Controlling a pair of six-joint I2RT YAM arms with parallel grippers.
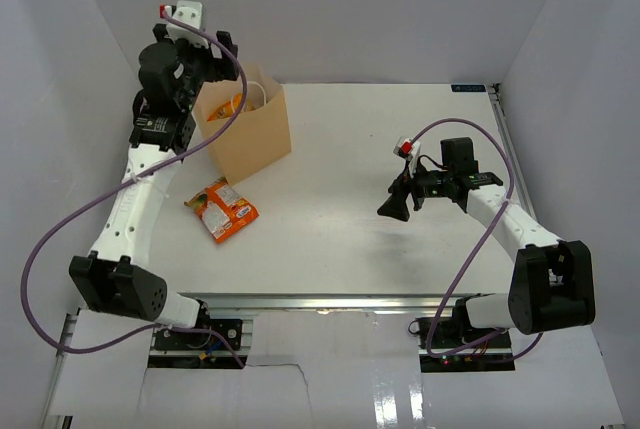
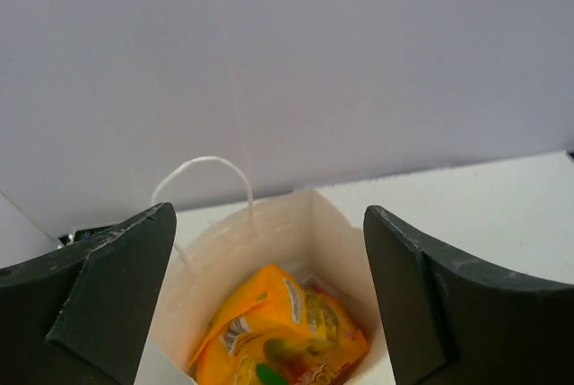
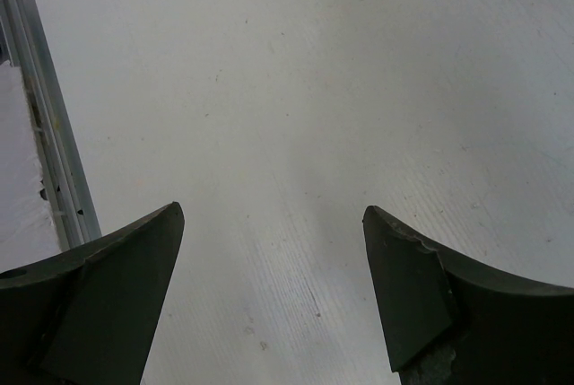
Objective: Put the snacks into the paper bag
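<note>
I've got the tan paper bag [image 1: 255, 139] standing upright, mouth open, with an orange-yellow packet [image 2: 285, 327] down inside. One orange packet lies flat just beside it.

Overhead, left wrist: paper bag [image 1: 256, 144] in both.

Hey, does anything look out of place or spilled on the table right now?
Only the orange snack packet, which lies on the table beside the paper bag instead of inside it. The bag stands upright with another orange packet inside. Nothing looks spilled or damaged.
</note>
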